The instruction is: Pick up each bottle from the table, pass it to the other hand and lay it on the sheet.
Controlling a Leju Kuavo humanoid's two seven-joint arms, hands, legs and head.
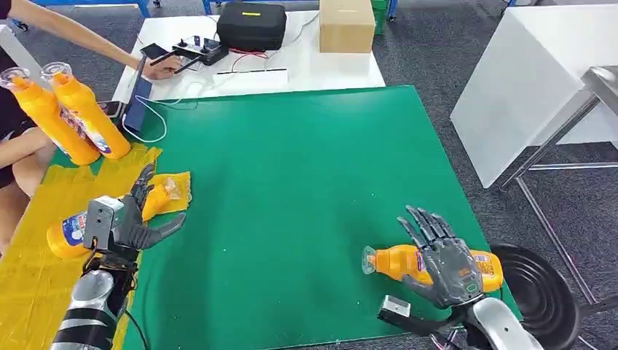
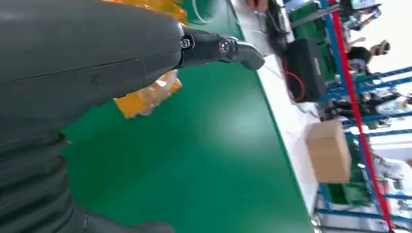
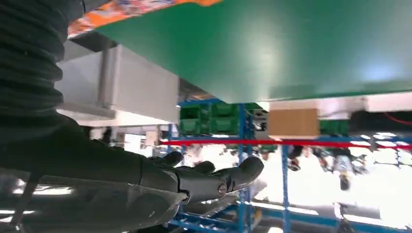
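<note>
Pick-up step in hand: right robot hand (image 1: 444,259), fingers spread and empty, sits over the bottle (image 1: 408,264) lying on the green surface (image 1: 291,182); next it must close around it.

The right hand (image 3: 194,182), dark grey with a ribbed cover, lies with fingers extended and holds nothing. Beyond it spreads the flat green table mat (image 3: 272,48), an orange labelled bottle (image 3: 121,12) at its edge, and a brown cardboard box (image 3: 293,122) among blue metal shelving (image 3: 240,145).
</note>
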